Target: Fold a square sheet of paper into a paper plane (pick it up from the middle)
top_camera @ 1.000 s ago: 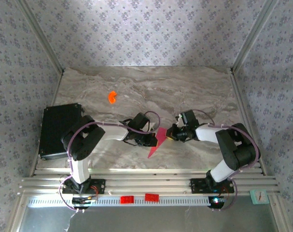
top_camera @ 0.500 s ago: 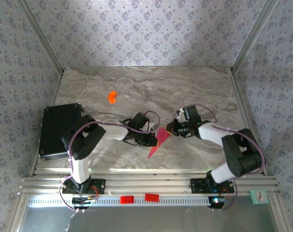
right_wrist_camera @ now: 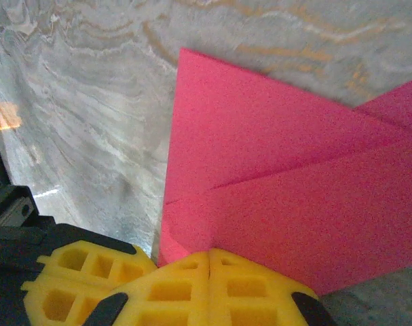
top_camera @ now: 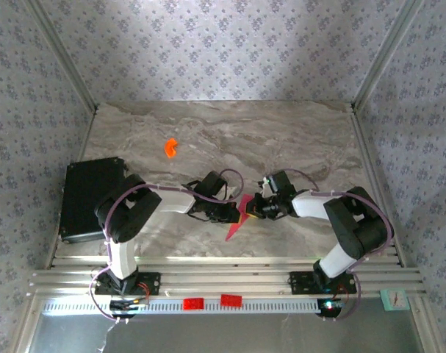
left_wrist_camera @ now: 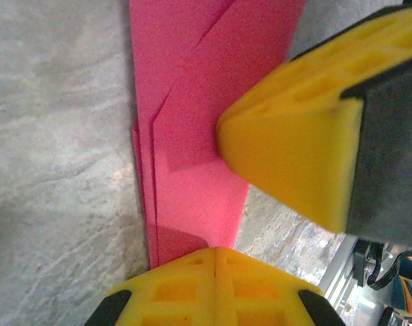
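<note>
Plane position: the plane sits at the middle of the table, toward its near edge, between my two grippers.
Long axis: diagonal in the top view, running from far-right to near-left.
Tip: the narrow point aims near-left, toward my bases. The wide end lies between the grippers.
Left gripper: jaws pressed together on the plane's wide end. In the left wrist view my yellow fingers meet at a seam with the pink layers running into it.
Right gripper: jaws pinched together on the same end from the opposite side. The folded flaps fan out from my fingers.
Creases: stacked layers show along the left edge in the left wrist view, and diagonal fold lines in the right wrist view.
Lift: I cannot tell whether the plane touches the table.
Others: orange piece well apart, far-left; black box at the left edge.
</note>
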